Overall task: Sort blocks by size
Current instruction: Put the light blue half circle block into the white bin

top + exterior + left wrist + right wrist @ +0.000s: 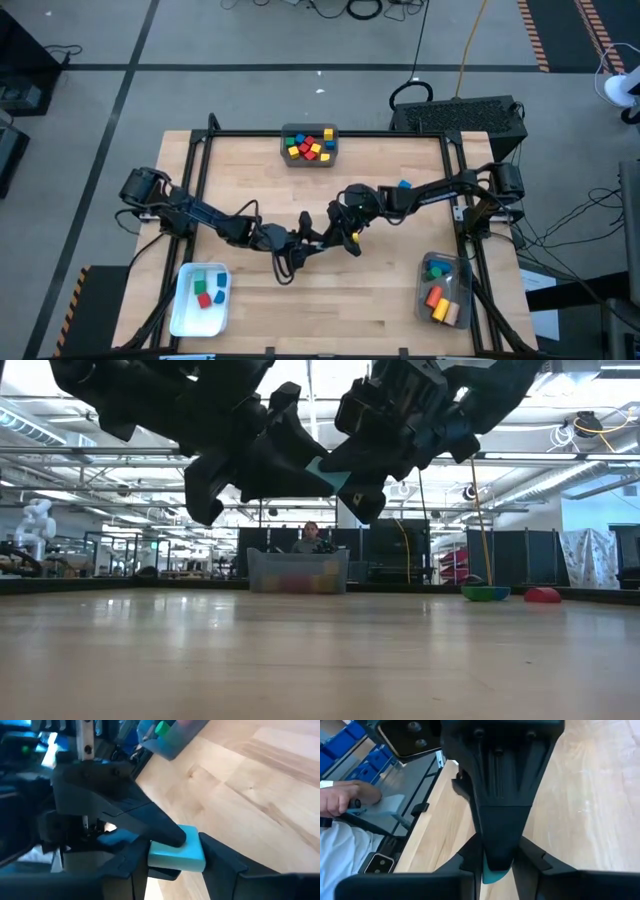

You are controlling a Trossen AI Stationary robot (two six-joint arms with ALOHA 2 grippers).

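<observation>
Above the table's middle my two grippers meet around one cyan block (177, 854), which the low view also shows as the cyan block (330, 474), well above the tabletop. My left gripper (175, 862) comes from the table's left and my right gripper (496, 870) from its right. Each is shut on the block. In the high view my left gripper (322, 236) and right gripper (347, 234) overlap and hide the block. A blue block (404, 185) lies on the table beside the right arm. My left gripper pinches the cyan block between its two fingers, one on each of two opposite side faces (199, 859). It comes slanting down from the table's left. The block is lifted clear of the table. My right gripper pinches the same block on its other pair of faces: one finger (162, 832) lies on the top face, the other beneath. It comes from the table's right. In its own wrist view the left gripper's finger covers all but the block's tip (492, 878).
A grey bin (309, 158) with several blocks stands at the far edge. A white bin (182, 305) holding blocks is near left and a clear bin (458, 283) holding blocks is near right. A person's hand (345, 800) shows beyond the table.
</observation>
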